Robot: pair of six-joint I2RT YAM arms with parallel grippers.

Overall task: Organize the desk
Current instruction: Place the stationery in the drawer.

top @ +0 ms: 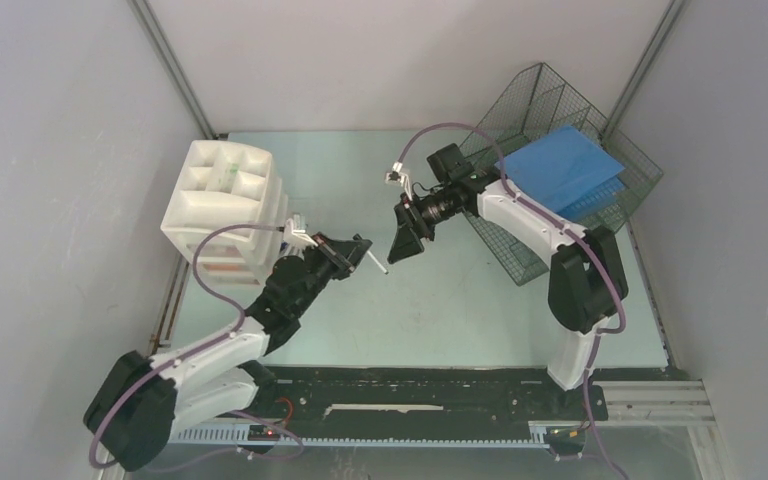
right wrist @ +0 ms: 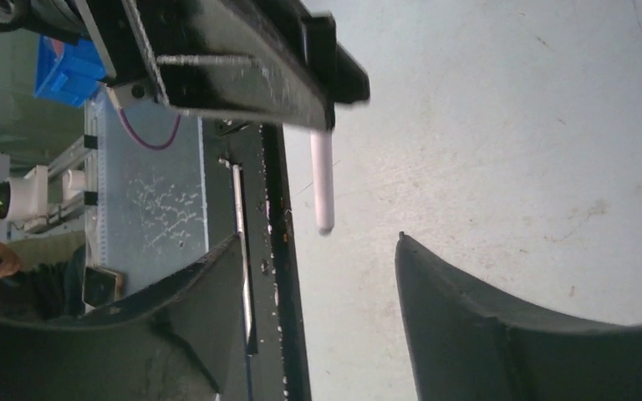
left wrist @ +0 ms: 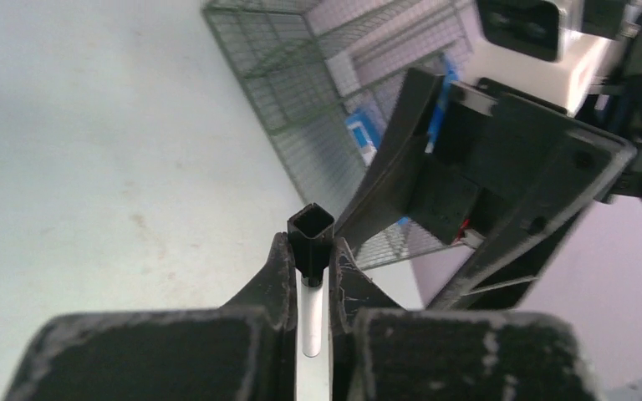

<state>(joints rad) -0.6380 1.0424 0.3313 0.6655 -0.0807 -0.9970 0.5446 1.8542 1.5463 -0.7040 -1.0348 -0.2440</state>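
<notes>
Basically, the left pincer (left wrist: 311,259) is pressed together on a white stick (left wrist: 313,326) with a black square end cap; it looks like a pen or marker, but we can't tell which. In the top view the stick pokes out of the left pincer (top: 360,250) toward the right and slightly toward the near edge. Its long axis runs slantwise across the line between the two arms.

The right pincer (top: 400,245) sits just beyond the stick's free end with its jaws spread. In its wrist view the rounded tip of the stick (right wrist: 322,184) points at the gap between the fingers and touches neither. So only the left arm holds the stick.

The worktop (top: 440,310), pale mint, lies under both arms, and the stick is up off it.

Containers:
- **White drawer unit** (top: 225,200): just beside the left arm, on its far-left side. It has open compartments on top, and the contents are too small to read.
- **Wire-mesh tray** (top: 520,250): well apart, in the far-right corner behind the right arm, with a blue sheet (top: 560,165) lying in it.

We judge the drawer unit the nearer drop spot for the left arm.
</notes>
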